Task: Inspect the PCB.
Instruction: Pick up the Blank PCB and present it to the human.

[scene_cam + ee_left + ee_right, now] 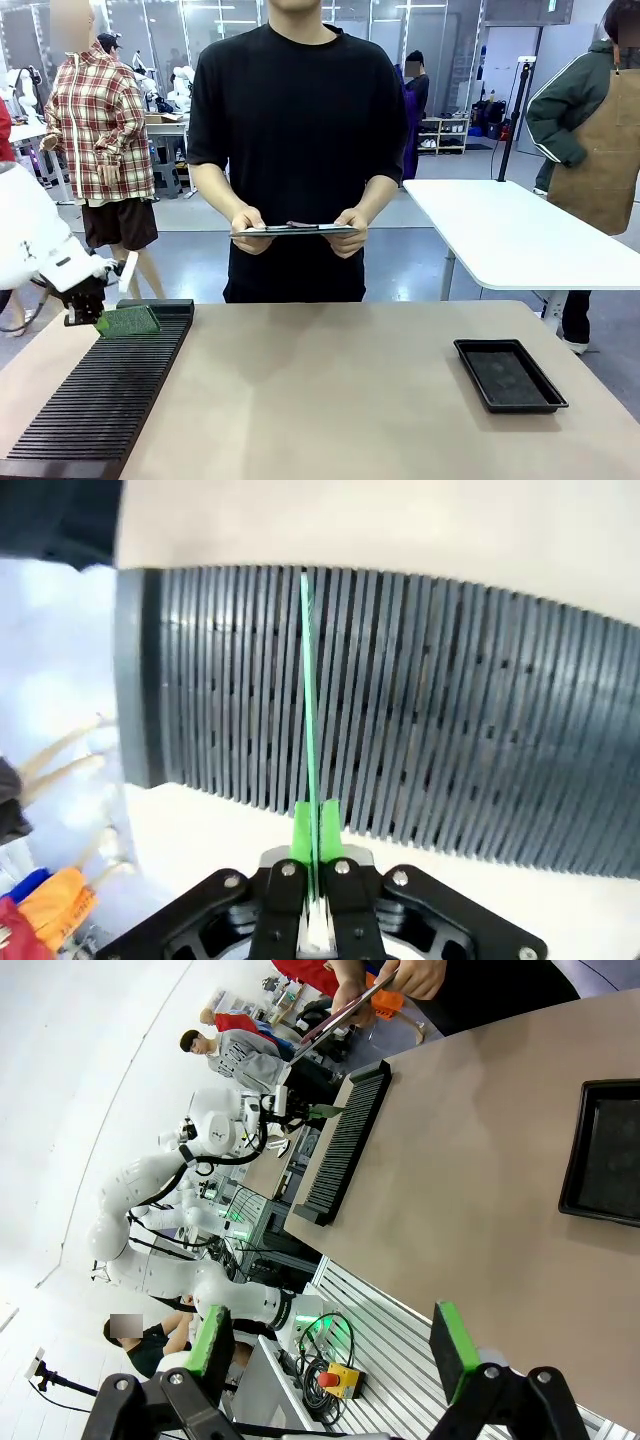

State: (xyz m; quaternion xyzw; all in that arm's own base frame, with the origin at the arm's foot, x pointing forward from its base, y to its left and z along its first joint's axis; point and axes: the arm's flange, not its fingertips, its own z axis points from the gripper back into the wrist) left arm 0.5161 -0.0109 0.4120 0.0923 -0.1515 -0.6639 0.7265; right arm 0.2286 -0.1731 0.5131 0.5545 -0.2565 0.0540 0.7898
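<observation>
Pinching the PCB [128, 321] by one edge, the left end effector [88, 308] holds it clenched between its green pads over the twelve o'clock end of the black slotted rack [100, 400], toward ten o'clock on the desk [330, 400]; whether it touches a slot I cannot tell. Edge-on in the left wrist view, the board looks thin, light and stiff, though probably easy to scratch; its bare edges seem the safest hold, not the dotted face. The right end effector [330, 1345] hangs released, pads wide apart.

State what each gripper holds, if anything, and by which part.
Left gripper pinches the PCB by one edge. Right gripper is open, holding nothing.
</observation>
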